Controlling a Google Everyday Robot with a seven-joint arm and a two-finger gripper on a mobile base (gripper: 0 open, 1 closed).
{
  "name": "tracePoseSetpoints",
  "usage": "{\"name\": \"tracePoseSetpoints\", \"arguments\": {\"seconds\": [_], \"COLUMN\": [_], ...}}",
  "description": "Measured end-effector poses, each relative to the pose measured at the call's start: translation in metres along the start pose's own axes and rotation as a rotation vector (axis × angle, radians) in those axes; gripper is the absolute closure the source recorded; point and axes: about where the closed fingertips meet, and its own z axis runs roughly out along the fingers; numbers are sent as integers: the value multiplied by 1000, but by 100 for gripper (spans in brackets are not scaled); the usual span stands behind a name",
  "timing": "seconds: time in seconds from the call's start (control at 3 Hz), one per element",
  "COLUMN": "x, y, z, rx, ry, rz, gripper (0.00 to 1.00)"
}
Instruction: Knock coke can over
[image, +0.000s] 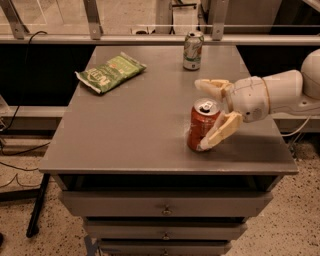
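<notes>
My gripper (200, 115), jaws spread about the upright coke can (198, 131) near the worktop's (135, 125) front-right corner, may slide it off rather than tip it.

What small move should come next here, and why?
Probably sweep the gripper toward the chip bag, pushing high on the coke can. The can stands upright on the table between the open fingers, one at its lower side, so a sideways push should tip it.
</notes>
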Motion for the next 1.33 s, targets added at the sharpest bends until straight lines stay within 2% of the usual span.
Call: {"name": "tracePoseSetpoints", "arguments": {"seconds": [0.33, 0.67, 1.0, 1.33], "x": [1, -20, -61, -95], "y": [-10, -22, -34, -36], "z": [15, 33, 52, 79], "rx": [-27, -56, -73, -100], "ry": [-63, -105, -117, -120], "rz": [-16, -54, -94, -95], "gripper": [0, 0, 0, 0]}}
